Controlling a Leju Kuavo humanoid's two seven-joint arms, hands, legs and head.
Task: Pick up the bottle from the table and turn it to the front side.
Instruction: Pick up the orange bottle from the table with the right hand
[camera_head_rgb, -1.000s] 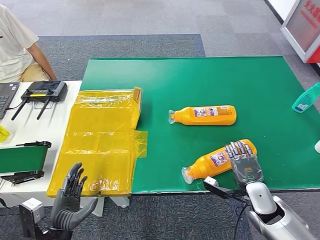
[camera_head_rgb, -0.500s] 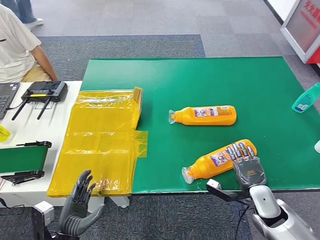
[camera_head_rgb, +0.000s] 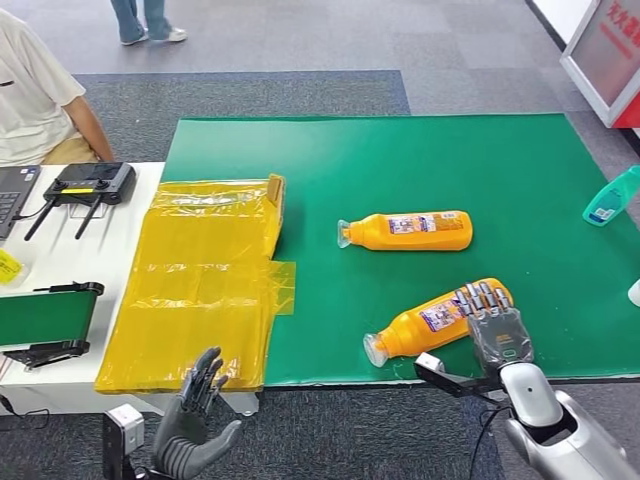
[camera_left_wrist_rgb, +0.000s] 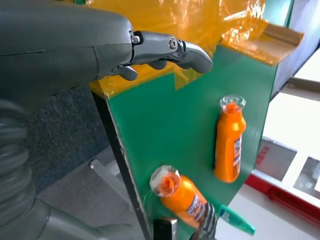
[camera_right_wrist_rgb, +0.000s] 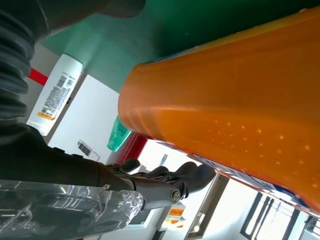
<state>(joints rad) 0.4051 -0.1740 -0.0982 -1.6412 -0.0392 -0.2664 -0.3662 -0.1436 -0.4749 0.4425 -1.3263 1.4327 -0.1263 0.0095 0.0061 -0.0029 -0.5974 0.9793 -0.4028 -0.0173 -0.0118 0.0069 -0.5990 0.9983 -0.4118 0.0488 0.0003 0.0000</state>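
I have my right hand (camera_head_rgb: 500, 335) laid over the base end of the nearer orange bottle (camera_head_rgb: 430, 323), fingers draped across its far side. In the right wrist view the bottle's body sits right against the palm with the fingers curled beside it, but I cannot tell whether the grip has closed. The bottle lies on its side on the green table (camera_head_rgb: 453, 150), close to the near edge, directly under and ahead of that hand.

My judgement is that it is a smooth, rigid plastic bottle, probably filled and so fairly heavy, likely to slip or roll under the fingers. I would take it around the thick body near the base, where the hand already sits, not the narrow neck.

Its long axis runs diagonally away from the hand: base under my fingers, clear cap (camera_head_rgb: 372, 350) pointing off toward my left hand (camera_head_rgb: 192, 430), which hangs low, fingers spread, holding nothing. A 2nd orange bottle (camera_head_rgb: 407, 231) lies beyond the right hand's fingertips.
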